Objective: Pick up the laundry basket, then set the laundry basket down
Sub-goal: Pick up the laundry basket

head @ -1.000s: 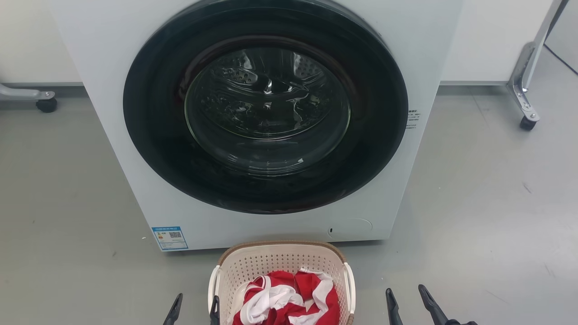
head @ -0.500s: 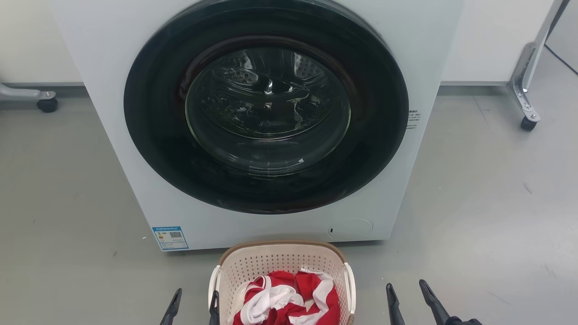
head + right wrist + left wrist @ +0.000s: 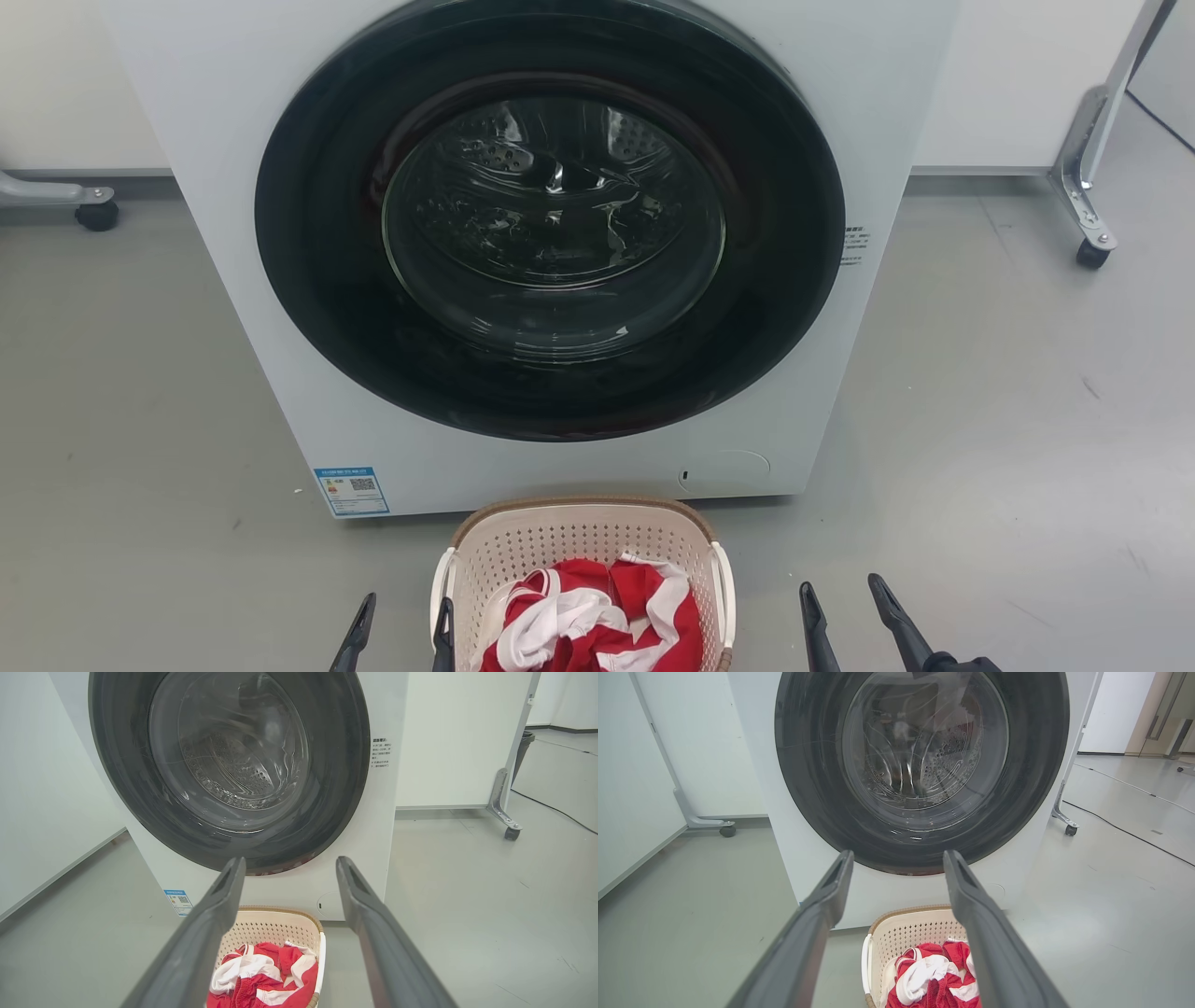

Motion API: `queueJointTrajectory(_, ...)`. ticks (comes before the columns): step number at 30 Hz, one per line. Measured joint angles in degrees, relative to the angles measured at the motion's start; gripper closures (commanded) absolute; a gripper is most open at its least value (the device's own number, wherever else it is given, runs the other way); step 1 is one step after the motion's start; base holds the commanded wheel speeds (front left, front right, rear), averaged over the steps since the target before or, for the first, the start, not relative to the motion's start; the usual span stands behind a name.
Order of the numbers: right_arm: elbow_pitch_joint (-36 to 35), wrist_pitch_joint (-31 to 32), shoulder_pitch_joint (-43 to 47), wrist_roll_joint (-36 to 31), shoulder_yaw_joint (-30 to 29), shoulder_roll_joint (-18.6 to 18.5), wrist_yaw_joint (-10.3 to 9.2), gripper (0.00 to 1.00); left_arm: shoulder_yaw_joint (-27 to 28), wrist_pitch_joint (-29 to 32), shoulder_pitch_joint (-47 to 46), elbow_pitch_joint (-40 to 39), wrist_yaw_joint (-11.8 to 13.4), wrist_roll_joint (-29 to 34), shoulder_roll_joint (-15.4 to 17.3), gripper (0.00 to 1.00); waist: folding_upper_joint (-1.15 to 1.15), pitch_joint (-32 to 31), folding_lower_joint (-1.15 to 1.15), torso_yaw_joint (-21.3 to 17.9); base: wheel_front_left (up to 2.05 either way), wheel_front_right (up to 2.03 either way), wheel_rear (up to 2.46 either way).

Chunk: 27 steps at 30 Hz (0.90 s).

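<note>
The laundry basket point(image 3: 569, 537) stands on the grey floor just in front of the washer, at the bottom middle of the head view. It is cream and perforated, with a brown rim and white side handles, and holds a red and white garment point(image 3: 588, 621). My left gripper point(image 3: 406, 611) is open beside the basket's left handle, its inner finger overlapping that handle in the head view. My right gripper point(image 3: 840, 597) is open over bare floor, apart from the right handle. Both wrist views look down on the basket point(image 3: 915, 928) point(image 3: 266, 928) past open fingers.
The white front-loading washer point(image 3: 551, 252) with its dark round door shut stands right behind the basket. Wheeled metal feet of white panels stand at the left point(image 3: 96, 215) and right point(image 3: 1088, 252). A black cable point(image 3: 1125, 830) lies across the floor to the right.
Both grippers have hardly moved. The basket has not moved.
</note>
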Motion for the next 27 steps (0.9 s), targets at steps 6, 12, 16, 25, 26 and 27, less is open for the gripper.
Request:
queueJointTrajectory(6, -0.34, 0.00, 0.26, -0.49, -0.14, 0.03, 0.08, 0.00, 0.05, 0.00, 0.07, -0.31, 0.00, 0.42, -0.01, 0.00, 0.00, 0.18, 0.00, 0.02, 0.00, 0.00, 0.00)
queueJointTrajectory(12, -1.59, 0.00, 1.08, -0.54, -0.24, 0.07, 0.23, 0.00, 0.11, 0.00, 0.27, -1.54, 0.00, 0.56, -0.04, 0.00, 0.00, 1.34, 0.00, 0.01, 0.00, 0.00, 0.00)
queueJointTrajectory(16, -2.04, 0.00, 0.74, -1.03, -0.37, 0.09, 0.43, 0.00, 0.19, 0.00, 0.17, -2.31, -0.45, 0.56, -0.09, 0.00, 0.00, 3.06, 0.01, -0.05, 0.00, 0.00, 0.00)
queueJointTrajectory(25, -2.68, -0.15, -4.78, -1.12, -2.18, 0.02, 1.34, 0.00, 0.92, 0.00, -4.64, -2.65, -0.53, 0.56, -0.30, 0.00, 0.00, 9.11, 0.02, -0.34, 0.00, 0.00, 0.00)
queueJointTrajectory(26, -2.67, -0.16, -5.39, -1.14, -2.32, 0.01, 1.45, 0.00, 0.94, 0.00, -5.36, -2.59, -0.67, 0.56, -0.31, 0.00, 0.00, 9.87, 0.02, -0.37, 0.00, 0.00, 0.00)
queueJointTrajectory(27, -2.55, -0.18, -6.09, -1.18, -2.49, 0.01, 1.55, 0.00, 0.94, 0.00, -6.08, -2.50, -0.93, 0.57, -0.32, 0.00, 0.00, 10.67, 0.02, -0.40, 0.00, 0.00, 0.00)
